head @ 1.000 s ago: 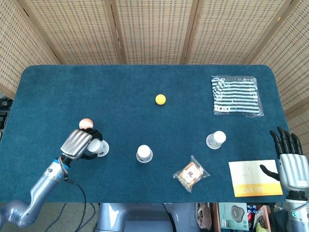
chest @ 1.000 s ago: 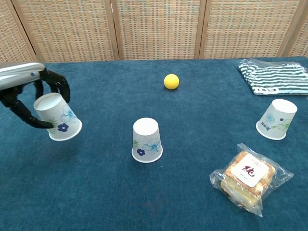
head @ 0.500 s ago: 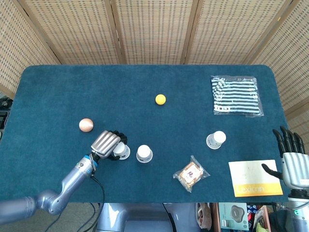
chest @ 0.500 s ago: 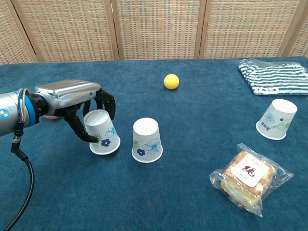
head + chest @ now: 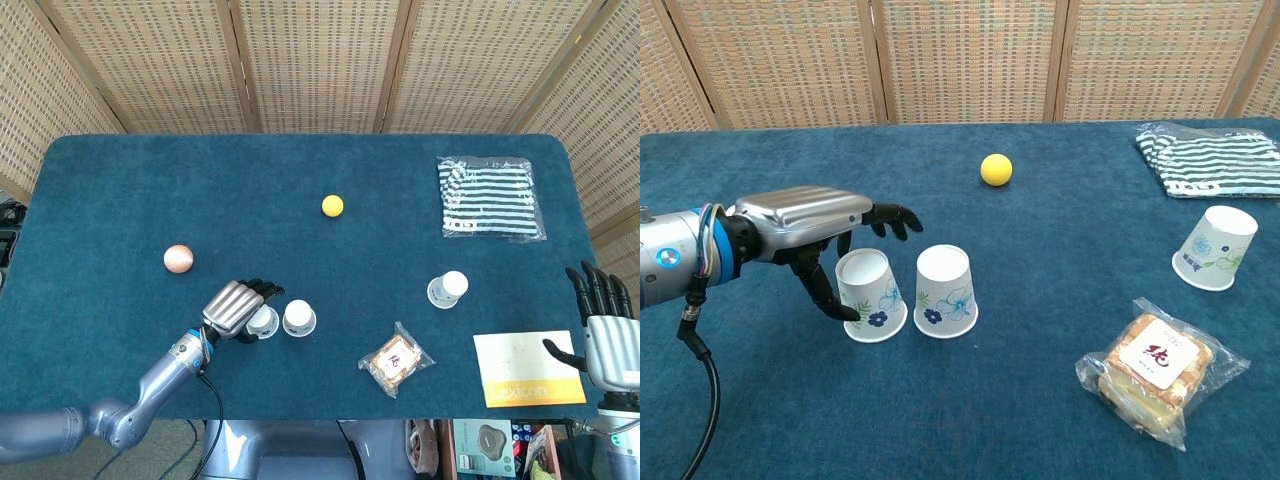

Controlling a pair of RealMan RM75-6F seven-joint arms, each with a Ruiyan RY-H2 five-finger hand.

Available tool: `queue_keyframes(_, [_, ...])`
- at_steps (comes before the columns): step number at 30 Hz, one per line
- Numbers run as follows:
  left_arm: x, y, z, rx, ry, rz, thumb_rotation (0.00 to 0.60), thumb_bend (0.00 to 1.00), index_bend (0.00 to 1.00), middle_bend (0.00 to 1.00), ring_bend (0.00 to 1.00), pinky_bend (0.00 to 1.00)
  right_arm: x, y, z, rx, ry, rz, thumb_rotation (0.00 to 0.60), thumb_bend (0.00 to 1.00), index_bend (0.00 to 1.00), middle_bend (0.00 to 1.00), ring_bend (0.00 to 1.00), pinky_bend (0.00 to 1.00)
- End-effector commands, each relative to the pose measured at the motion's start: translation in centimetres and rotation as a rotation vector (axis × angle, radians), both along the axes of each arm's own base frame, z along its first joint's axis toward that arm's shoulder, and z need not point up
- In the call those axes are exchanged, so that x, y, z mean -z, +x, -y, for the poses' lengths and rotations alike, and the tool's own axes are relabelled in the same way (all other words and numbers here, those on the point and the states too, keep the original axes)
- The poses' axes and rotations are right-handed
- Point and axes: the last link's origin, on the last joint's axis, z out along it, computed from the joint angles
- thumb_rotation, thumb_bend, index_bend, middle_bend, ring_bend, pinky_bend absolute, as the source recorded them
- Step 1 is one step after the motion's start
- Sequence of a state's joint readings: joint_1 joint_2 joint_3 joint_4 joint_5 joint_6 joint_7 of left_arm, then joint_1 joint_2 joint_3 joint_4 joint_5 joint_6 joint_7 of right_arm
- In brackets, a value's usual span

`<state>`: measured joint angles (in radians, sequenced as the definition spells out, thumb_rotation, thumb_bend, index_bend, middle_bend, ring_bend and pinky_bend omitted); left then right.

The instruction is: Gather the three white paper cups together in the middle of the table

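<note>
I see left hand [image 5: 810,225] fingers spread over upturned floral white paper cup [image 5: 871,296] | just beside second cup [image 5: 945,291] | right hand [image 5: 607,335] open, empty, right tabletop edge.

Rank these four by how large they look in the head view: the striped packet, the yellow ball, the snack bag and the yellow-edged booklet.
1. Striped packet and booklet: look about alike, so no firm order between them.
2. Snack bag.
3. Yellow ball, clearly the smallest.
</note>
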<state>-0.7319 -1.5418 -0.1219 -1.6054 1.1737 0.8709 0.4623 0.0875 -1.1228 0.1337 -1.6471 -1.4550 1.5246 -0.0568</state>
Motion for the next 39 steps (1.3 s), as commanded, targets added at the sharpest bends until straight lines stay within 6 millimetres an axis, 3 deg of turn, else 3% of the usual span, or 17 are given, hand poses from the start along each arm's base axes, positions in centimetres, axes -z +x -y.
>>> queue_keyframes(1, [-0.7, 0.0, 0.4, 0.005, 0.014, 0.017, 0.6, 0.18, 0.0, 0.0, 0.0, 0.17, 0.0, 0.0, 0.0, 0.0, 0.001, -0.001, 0.6, 0.0, 0.0, 0.0, 0.0, 0.0])
queue_keyframes(4, [-2.2, -0.2, 1.1, -0.003, 0.038, 0.057, 0.6, 0.18, 0.0, 0.0, 0.0, 0.01, 0.1, 0.0, -0.1, 0.002, 0.006, -0.002, 0.6, 0.0, 0.0, 0.0, 0.0, 0.0])
queue_keyframes(13, [-10.3, -3.3, 2.4, -0.072, 0.268, 0.077, 0.6, 0.18, 0.0, 0.0, 0.0, 0.0, 0.5, 0.1, 1.1, -0.014, 0.1, -0.031, 0.6, 0.0, 0.0, 0.0, 0.0, 0.0])
queue_keyframes(18, [-15.4, -6.9, 3.7, -0.146, 0.401, 0.081, 0.6, 0.18, 0.0, 0.0, 0.0, 0.0, 0.7, 0.8, 4.9, -0.042, 0.202, -0.088, 0.6, 0.0, 0.0, 0.0, 0.0, 0.0])
queue_keyframes(23, [-18.2, -10.0, 4.8, -0.214, 0.484, 0.094, 0.6, 0.18, 0.0, 0.0, 0.0, 0.0, 1.3, 1.7, 7.7, -0.064, 0.289, -0.035, 0.6, 0.01, 0.11, 0.2, 0.07, 0.02])
queue_keyframes(27, [-19.8, -13.1, 6.1, -0.279, 0.542, 0.105, 0.6, 0.18, 0.0, 0.0, 0.0, 0.0, 2.8, 1.9, 10.4, -0.036, 0.377, -0.017, 0.6, 0.06, 0.17, 0.23, 0.11, 0.13])
queue_keyframes(32, [-20.7, -15.6, 7.2, -0.322, 0.567, 0.143, 0.6, 0.18, 0.0, 0.0, 0.0, 0.0, 5.0, 1.3, 12.5, 0.003, 0.419, -0.036, 0.6, 0.12, 0.19, 0.26, 0.15, 0.26])
queue_keyframes(39, [-21.1, -17.4, 7.0, -0.341, 0.568, 0.181, 0.6, 0.18, 0.0, 0.0, 0.0, 0.0, 8.1, 1.1, 13.7, 0.042, 0.477, -0.048, 0.6, 0.13, 0.22, 0.27, 0.16, 0.3])
